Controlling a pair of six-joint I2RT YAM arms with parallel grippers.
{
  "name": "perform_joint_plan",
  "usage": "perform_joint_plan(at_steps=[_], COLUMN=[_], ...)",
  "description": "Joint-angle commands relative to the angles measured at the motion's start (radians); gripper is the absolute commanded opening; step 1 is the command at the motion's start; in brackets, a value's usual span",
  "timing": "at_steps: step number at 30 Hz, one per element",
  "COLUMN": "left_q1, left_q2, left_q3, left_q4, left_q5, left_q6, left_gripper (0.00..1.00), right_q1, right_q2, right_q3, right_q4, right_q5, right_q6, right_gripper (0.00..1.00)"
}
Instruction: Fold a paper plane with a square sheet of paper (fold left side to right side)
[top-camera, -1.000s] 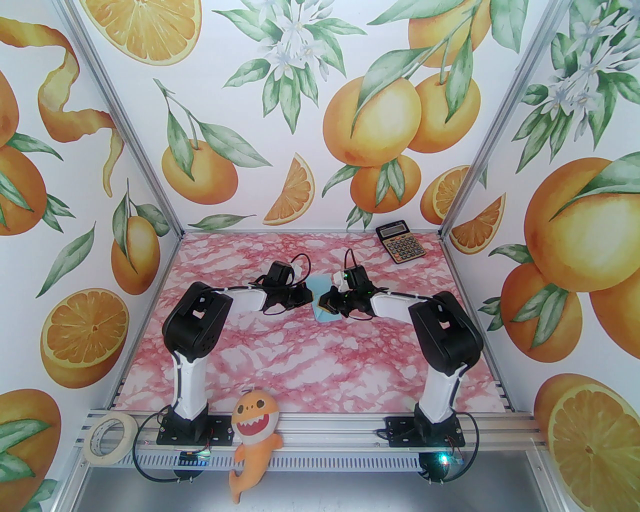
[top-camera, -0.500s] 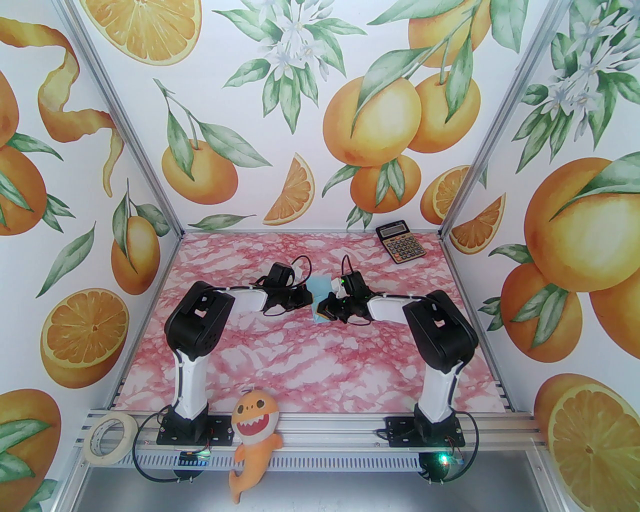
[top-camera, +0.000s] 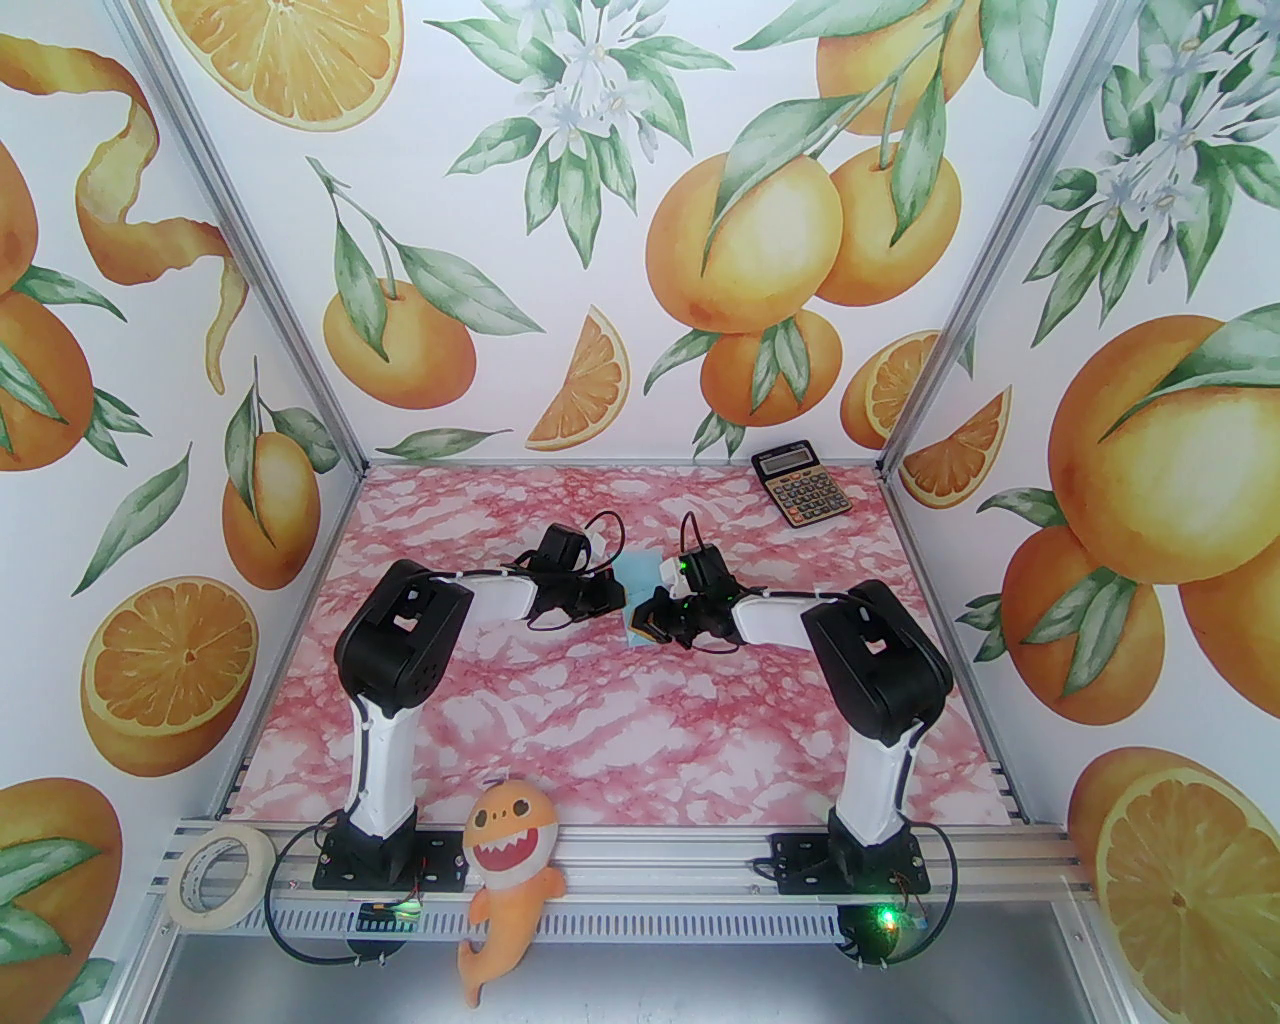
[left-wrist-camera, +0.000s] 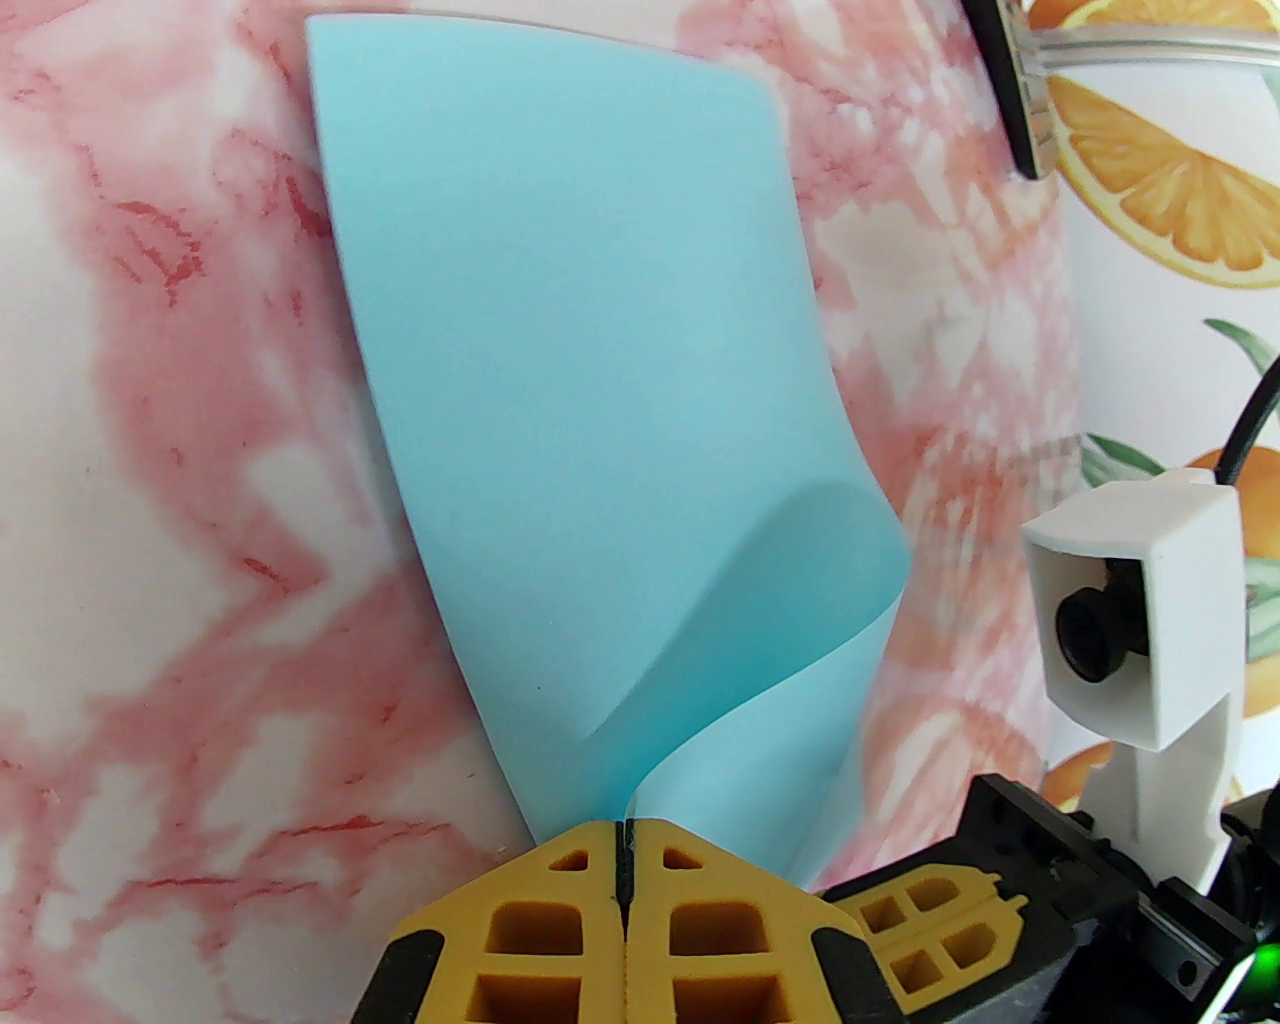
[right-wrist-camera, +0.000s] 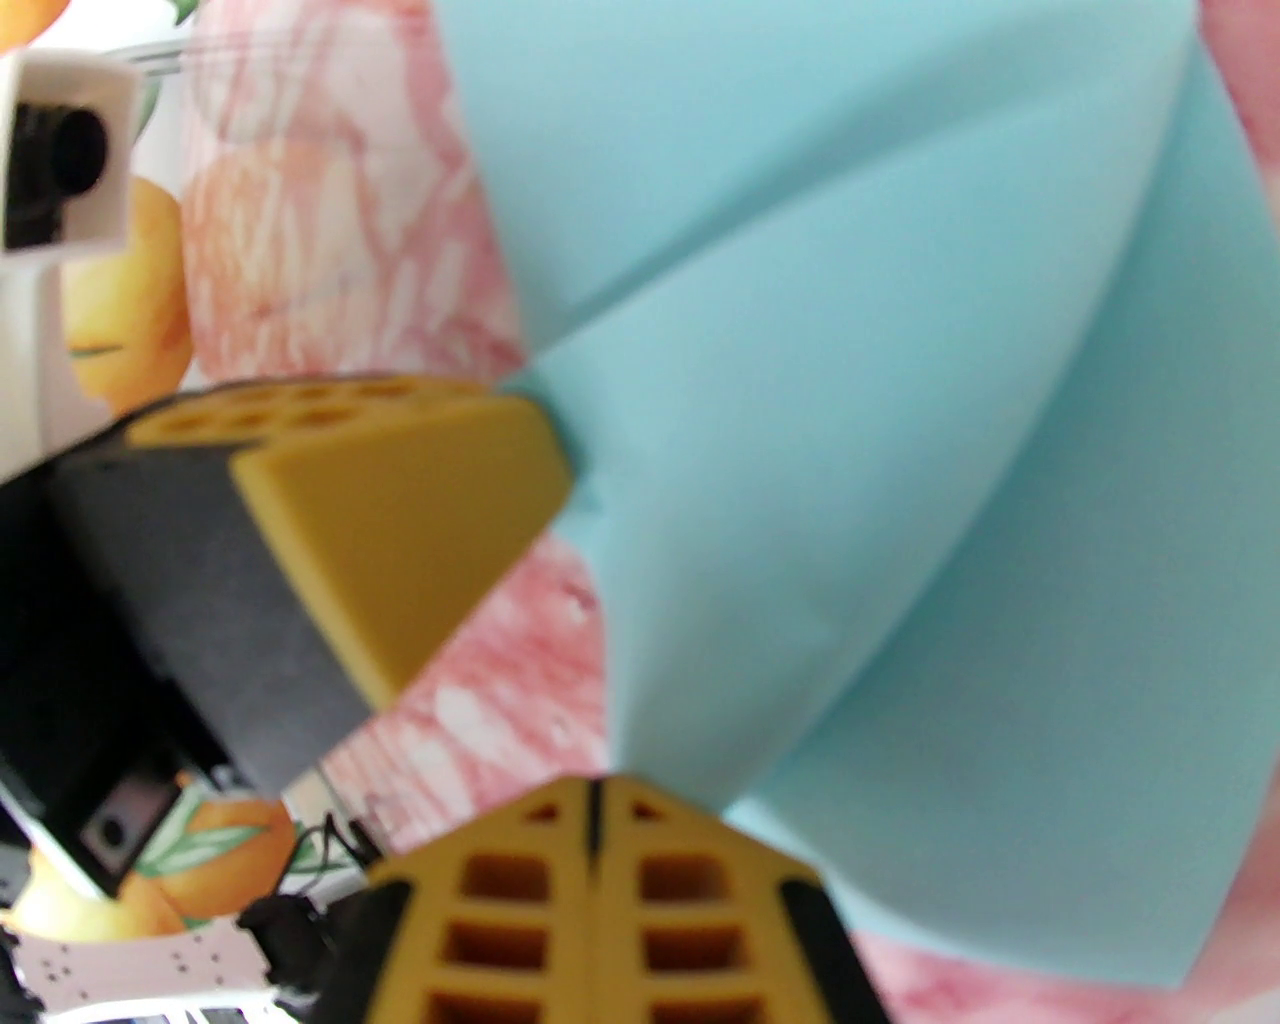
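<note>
Square sheet of paper (top-camera: 637, 572): thin, smooth, matte pale blue, it sits near the middle of the bench (top-camera: 600, 720), slightly toward the far edge, between the two arms. In the left wrist view the square sheet of paper (left-wrist-camera: 580, 400) lies mostly flat on the pink-and-white marbled surface, while its near right corner lifts and curls over in a soft, uncreased roll. The left hand (left-wrist-camera: 622, 828) has its yellow, lattice-patterned fingers pressed together on the sheet's near corner, pinching it. In the blurred right wrist view the paper (right-wrist-camera: 850, 450) bows up in broad curved folds with one straight line running across it. There the right hand (right-wrist-camera: 596, 795) also has its fingers pressed together, with the sheet's edge drawn into their tips. One wedge-shaped yellow finger of the left hand (right-wrist-camera: 400, 520) touches the paper from the side. From above, the left hand (top-camera: 615, 597) and right hand (top-camera: 652, 620) nearly meet over the sheet and cover most of it, leaving a far strip and a small near patch of blue. A black-and-gold calculator (top-camera: 801, 487) lies tilted at the bench's far right corner, well apart from the paper. On the aluminium rail along the near edge sit a roll of cream masking tape (top-camera: 220, 878) at the left and an orange plush shark (top-camera: 508, 880) between the arm bases. Walls printed with oranges and leaves enclose the bench.
</note>
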Motion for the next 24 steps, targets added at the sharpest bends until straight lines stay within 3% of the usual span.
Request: perform_joint_plan(at_steps=[1,24], left_q1=[0.01,0.008], left_q2=[0.016,0.029], left_q3=[0.037,0.035], left_q4=[-0.004,-0.001], left_q5=[0.009,0.017], left_q6=[0.017,0.014], left_gripper=[0.0,0.0], right_q1=[0.007,0.01], right_q2=[0.028,0.038], right_q3=[-0.012,-0.02], right_q4=[0.025,0.015], right_q5=[-0.013,-0.01], right_q6=[0.007,-0.002], right_gripper=[0.0,0.01])
